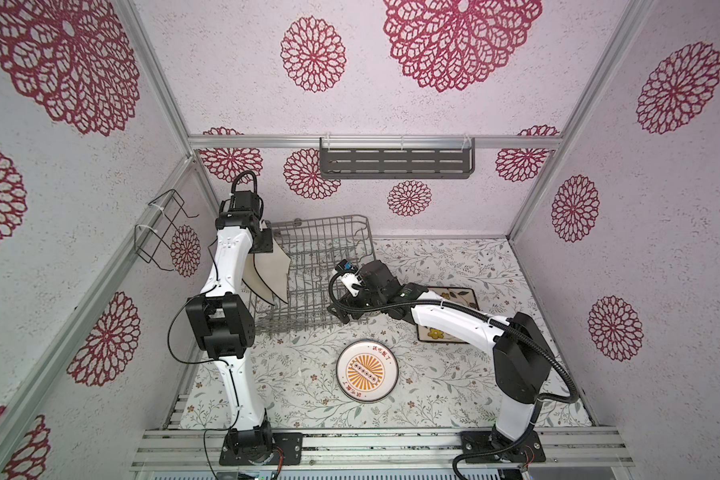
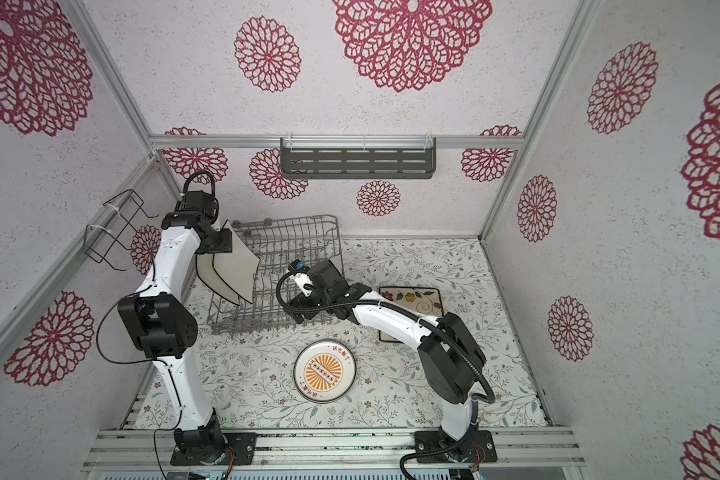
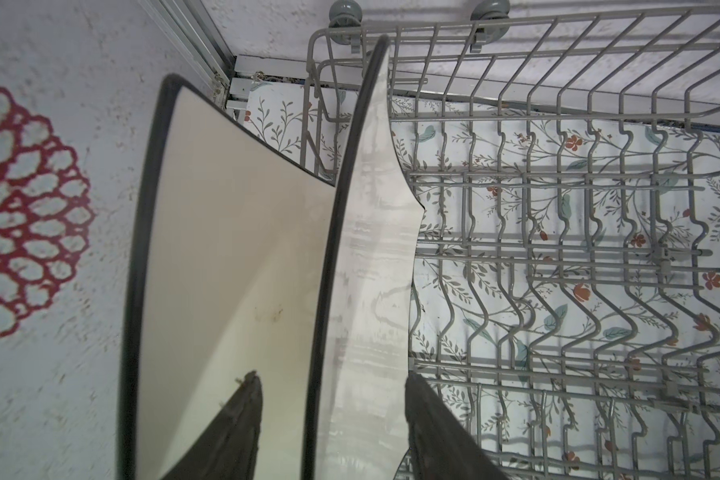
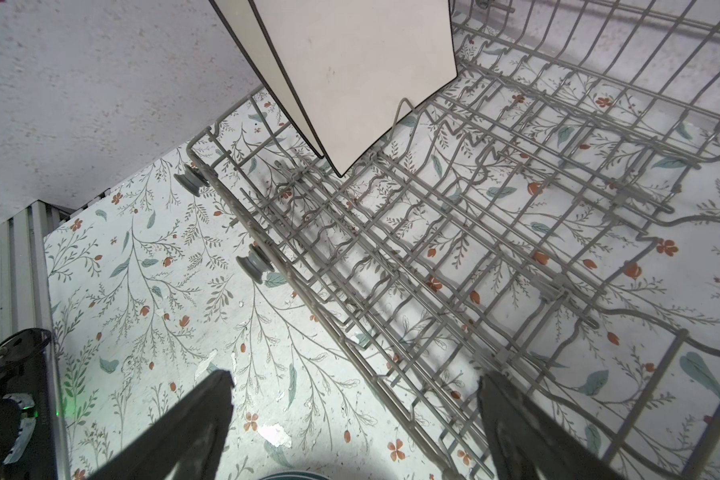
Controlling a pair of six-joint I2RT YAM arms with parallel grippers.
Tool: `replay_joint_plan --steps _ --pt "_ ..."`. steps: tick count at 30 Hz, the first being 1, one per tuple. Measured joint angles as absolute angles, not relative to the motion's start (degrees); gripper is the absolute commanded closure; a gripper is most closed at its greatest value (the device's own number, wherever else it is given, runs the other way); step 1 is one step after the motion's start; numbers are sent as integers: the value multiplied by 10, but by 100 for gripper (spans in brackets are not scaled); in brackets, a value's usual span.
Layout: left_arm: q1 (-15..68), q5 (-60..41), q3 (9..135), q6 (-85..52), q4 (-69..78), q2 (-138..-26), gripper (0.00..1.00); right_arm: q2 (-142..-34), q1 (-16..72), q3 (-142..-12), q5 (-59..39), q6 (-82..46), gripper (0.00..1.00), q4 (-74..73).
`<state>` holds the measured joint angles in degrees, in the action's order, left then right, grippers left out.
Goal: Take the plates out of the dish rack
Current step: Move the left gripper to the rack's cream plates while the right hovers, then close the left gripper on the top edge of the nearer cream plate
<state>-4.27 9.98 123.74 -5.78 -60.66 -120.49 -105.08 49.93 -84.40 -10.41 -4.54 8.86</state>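
Two square white plates (image 1: pixel 267 272) with black rims are stood on edge at the left end of the dish rack (image 1: pixel 319 230). They are propped between its tines, so their top rims are offered upward for a pinch. The plate nearer the rack's middle (image 3: pixel 371 249) is straddled by the left gripper (image 3: pixel 332 378). One finger (image 3: pixel 242 419) is set in the gap between the two plates and the other on the rack-middle side. The jaws are seen part-way apart with a little space left at the rim, so no hold is judged to be made yet. The outer plate (image 3: pixel 225 249) is not touched, presumably so that one plate is lifted at a time.

The right gripper (image 4: pixel 356 376) is held over the rack's front edge with its jaws spread wide and nothing between them, probably to be clear of the lift.

In front of the rack a round sunburst plate (image 1: pixel 367 370) is laid flat on the table (image 1: pixel 433 399). To the rack's right a flowered square plate (image 1: pixel 460 297) is laid flat too, partly hidden under the right arm. Both are judged already unloaded.
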Motion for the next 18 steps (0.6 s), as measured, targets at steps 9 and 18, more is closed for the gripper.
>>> replay_joint_plan --steps 9,18 --pt "-43 97 1248 -58 -617 -1226 58 -1080 499 -869 -90 -45 4 93" --pt "-43 95 1248 -58 -620 -1228 69 -1084 499 -869 -88 -46 4 96"
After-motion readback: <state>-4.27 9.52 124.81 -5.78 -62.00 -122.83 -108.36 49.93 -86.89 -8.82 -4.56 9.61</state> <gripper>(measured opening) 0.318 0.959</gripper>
